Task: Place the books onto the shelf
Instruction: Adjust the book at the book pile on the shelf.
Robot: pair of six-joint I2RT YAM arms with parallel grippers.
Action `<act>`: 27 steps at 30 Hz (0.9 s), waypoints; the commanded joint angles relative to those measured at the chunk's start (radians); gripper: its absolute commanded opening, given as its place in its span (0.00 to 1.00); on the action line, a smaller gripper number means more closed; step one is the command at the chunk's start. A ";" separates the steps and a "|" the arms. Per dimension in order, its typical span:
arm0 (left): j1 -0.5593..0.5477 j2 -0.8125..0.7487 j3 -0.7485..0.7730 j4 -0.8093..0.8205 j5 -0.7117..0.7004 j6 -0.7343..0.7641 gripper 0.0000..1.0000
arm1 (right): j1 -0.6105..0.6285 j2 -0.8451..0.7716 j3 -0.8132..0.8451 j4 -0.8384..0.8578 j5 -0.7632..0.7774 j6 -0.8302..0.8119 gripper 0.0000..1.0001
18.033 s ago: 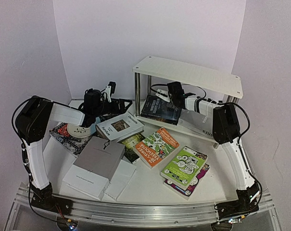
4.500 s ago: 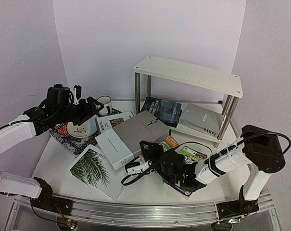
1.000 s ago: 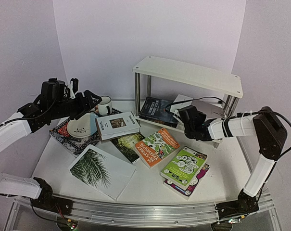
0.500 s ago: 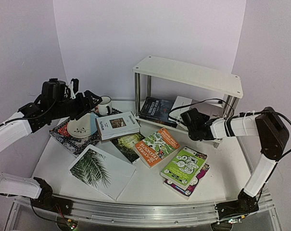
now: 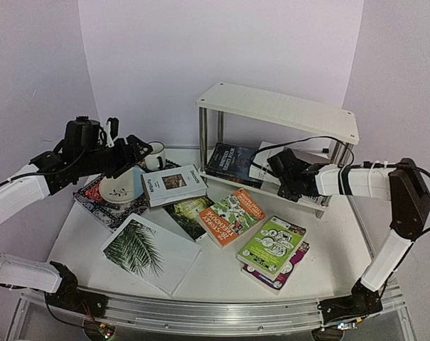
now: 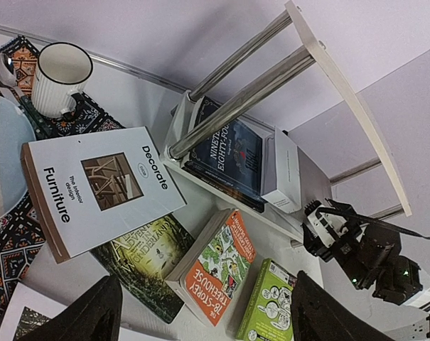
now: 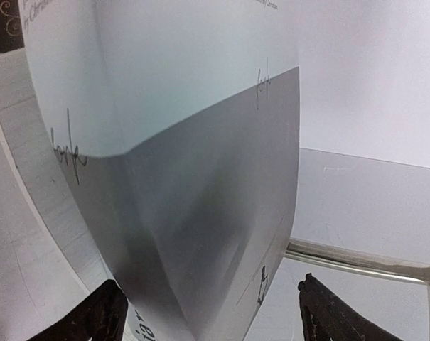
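The grey book [image 7: 200, 177] lies on the shelf's [image 5: 278, 105] lower board, toward its right end, just beside a dark book [image 5: 232, 162] at the left end. From above, the right arm [image 5: 342, 181] hides much of it. In the right wrist view it fills much of the frame, its right edge in sight and its small print too blurred to read. The right gripper [image 7: 213, 316] sits at the book's near corner, its fingers [image 7: 101, 316] spread wide to either side of the smooth matte cover, not clamping it.

The shelf has flat white boards on shiny round metal legs. More books lie flat on the table [image 5: 215, 273]: a palm-leaf book [image 5: 149, 250] near the front edge, and an orange book [image 5: 232, 212] and a lime green book [image 5: 271, 245] toward the middle. The left gripper [image 6: 207, 320] hangs over the table's left rear, fingers wide apart and empty.
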 commanded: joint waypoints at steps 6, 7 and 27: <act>0.005 0.004 0.040 0.015 0.012 0.010 0.83 | 0.000 0.061 0.071 -0.050 0.027 0.024 0.78; 0.005 0.001 0.039 0.015 0.011 0.010 0.83 | 0.000 0.068 0.078 -0.050 0.030 0.024 0.76; 0.005 -0.024 0.028 0.014 -0.004 0.018 0.83 | 0.218 -0.023 0.101 -0.042 0.190 -0.011 0.32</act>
